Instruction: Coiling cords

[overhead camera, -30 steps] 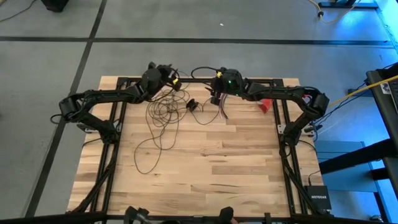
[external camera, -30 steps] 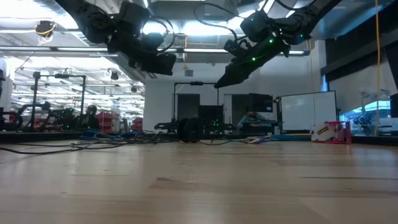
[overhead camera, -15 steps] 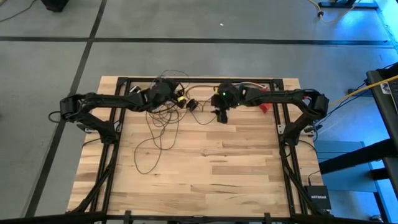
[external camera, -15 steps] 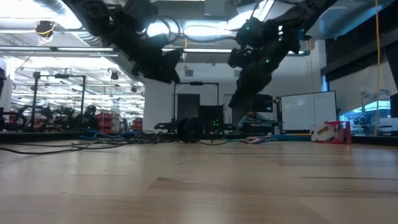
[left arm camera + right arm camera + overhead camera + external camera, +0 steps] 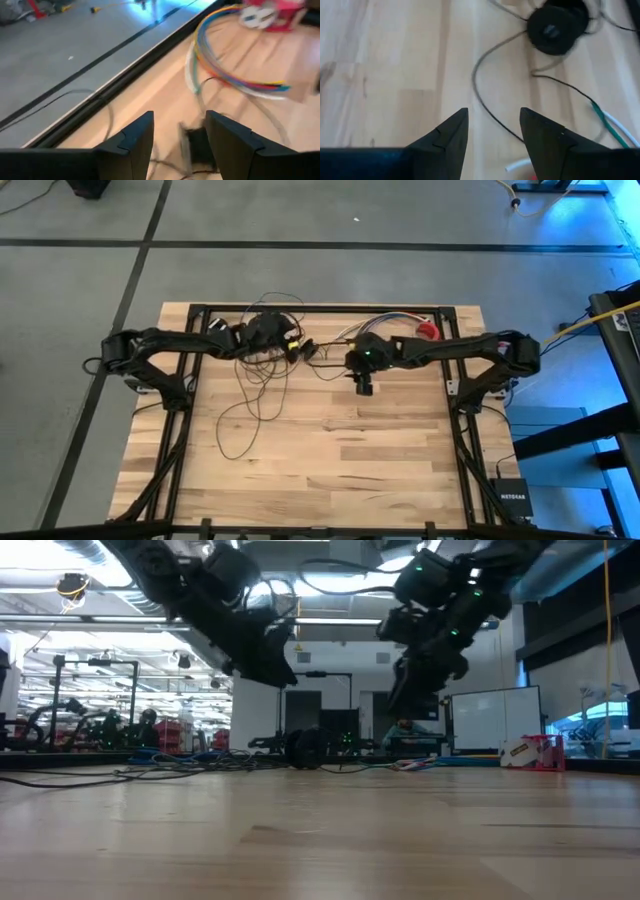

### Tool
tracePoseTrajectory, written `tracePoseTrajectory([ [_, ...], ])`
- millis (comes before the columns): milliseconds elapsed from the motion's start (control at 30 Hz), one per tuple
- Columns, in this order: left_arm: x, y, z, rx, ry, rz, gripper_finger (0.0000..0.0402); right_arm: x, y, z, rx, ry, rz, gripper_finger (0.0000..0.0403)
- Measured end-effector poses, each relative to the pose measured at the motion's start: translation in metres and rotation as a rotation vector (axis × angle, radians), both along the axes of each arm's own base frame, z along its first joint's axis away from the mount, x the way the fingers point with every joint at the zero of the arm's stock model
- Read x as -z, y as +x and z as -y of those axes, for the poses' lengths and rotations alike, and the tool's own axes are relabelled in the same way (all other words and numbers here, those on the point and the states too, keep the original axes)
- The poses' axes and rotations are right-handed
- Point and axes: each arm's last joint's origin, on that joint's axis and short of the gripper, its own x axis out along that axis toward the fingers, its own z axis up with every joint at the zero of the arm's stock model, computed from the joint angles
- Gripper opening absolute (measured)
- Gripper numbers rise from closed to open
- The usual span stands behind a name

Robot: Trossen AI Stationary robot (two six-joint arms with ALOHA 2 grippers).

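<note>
We are looking down on a wooden bench (image 5: 330, 450) with two dark arms reaching in from the left and right sides. The cord (image 5: 262, 385) is lying in loose, messy loops in the upper left part of the high view, trailing down toward the middle of the bench. Its small round black puck (image 5: 555, 31) is standing on its edge on the wood, near the top of the right wrist view.

Our left gripper (image 5: 285, 340) is hanging over the top of the cord loops, near the upper middle of the high view. Its fingers (image 5: 135, 142) are standing partly open and holding nothing. In its wrist view, a bundle of coloured wires (image 5: 235, 75) is lying farther off, in the upper right.

Our right gripper (image 5: 362, 383) is pointing down just right of the middle of the high view. Its fingers (image 5: 451, 134) are partly open too, with only bare wood and a bit of cord between them.

We think we are at the very start of the job. Nothing is picked up yet, and the cord is not coiled at all.

Next, we think one gripper needs to come down over a piece of cord or the puck and close on it. The cord is thin, so the fingers must close right over it, or it could slip out.
</note>
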Motion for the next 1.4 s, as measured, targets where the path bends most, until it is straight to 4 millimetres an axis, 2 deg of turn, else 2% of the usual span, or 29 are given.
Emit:
tracePoseTrajectory([
  [167,0.021,0.001,-0.012,0.035,-0.108,-0.034,0.0173,0.0,-0.02,0.0,0.066,-0.024,0.125,0.0184],
  [433,0.057,0.016,-0.009,0.088,-0.159,-0.118,0.0172,0.013,-0.031,-0.004,0.092,0.011,0.243,0.0184],
  [767,0.055,0.019,-0.014,0.12,-0.082,-0.107,0.0166,0.012,-0.03,-0.004,0.109,0.025,0.291,0.0184],
  [1100,0.072,0.02,-0.015,0.177,-0.042,-0.216,0.0109,0.01,-0.027,-0.003,0.11,0.019,0.333,0.0184],
  [1333,0.073,0.022,-0.016,0.224,0.023,-0.249,0.002,0.021,-0.017,-0.001,0.121,0.029,0.357,0.0184],
  [1400,0.072,0.022,-0.016,0.232,0.034,-0.251,0.0006,0.026,-0.014,0.0,0.15,0.067,0.364,0.0184],
])
